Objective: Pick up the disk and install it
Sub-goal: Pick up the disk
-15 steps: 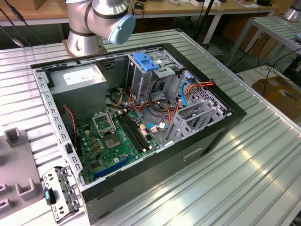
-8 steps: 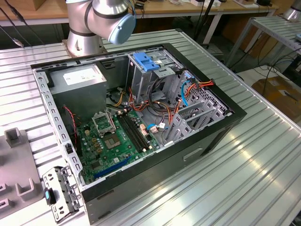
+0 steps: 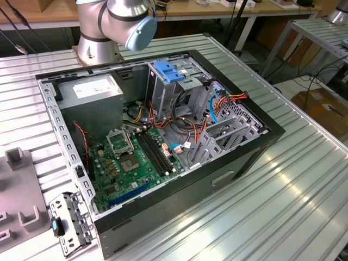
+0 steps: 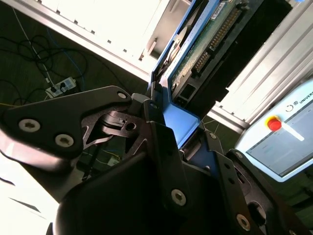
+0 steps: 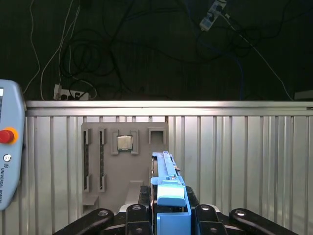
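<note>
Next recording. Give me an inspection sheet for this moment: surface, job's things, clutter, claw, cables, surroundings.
Surface: ribbed metal table carrying an open computer case.
Job's things: the disk is held edge-on in the first wrist view; its circuit-board side shows in the second wrist view.
Clutter: grey fixture tray with a chip seated in it; loose metal bracket beside the case.
Claw: the claw is shut on the disk.
Cables: red, orange and blue wires inside the case; cords and a power strip on the floor.
Surroundings: teach pendant with a red button; wooden workbench behind the table.
</note>
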`<state>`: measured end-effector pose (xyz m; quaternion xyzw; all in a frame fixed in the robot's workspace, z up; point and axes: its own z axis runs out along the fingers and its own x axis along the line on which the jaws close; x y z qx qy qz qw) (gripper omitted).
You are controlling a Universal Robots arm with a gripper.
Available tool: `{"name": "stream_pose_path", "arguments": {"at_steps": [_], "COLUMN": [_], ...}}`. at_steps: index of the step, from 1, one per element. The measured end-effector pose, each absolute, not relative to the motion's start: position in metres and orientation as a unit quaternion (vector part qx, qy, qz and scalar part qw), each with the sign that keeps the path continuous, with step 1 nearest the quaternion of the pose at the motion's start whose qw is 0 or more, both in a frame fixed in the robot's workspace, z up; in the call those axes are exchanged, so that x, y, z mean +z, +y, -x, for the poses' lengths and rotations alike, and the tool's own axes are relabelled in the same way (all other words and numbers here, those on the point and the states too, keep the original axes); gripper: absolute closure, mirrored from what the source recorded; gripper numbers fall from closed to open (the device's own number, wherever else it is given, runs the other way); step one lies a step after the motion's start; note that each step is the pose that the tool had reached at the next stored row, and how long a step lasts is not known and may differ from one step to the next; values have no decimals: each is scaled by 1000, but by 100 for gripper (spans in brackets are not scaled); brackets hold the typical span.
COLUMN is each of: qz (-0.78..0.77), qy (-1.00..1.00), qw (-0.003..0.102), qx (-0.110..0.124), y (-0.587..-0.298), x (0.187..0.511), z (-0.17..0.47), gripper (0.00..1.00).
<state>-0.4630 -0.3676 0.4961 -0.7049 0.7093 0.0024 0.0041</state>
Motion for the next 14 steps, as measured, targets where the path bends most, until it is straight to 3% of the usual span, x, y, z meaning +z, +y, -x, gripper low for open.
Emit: {"name": "stream_pose_path", "arguments": {"at_steps": [14], "qz": [705], "qy": [709], "qw": [4], "qx": [2], "y": [-368], "x": [505], "z": [461], "gripper": [63]}}
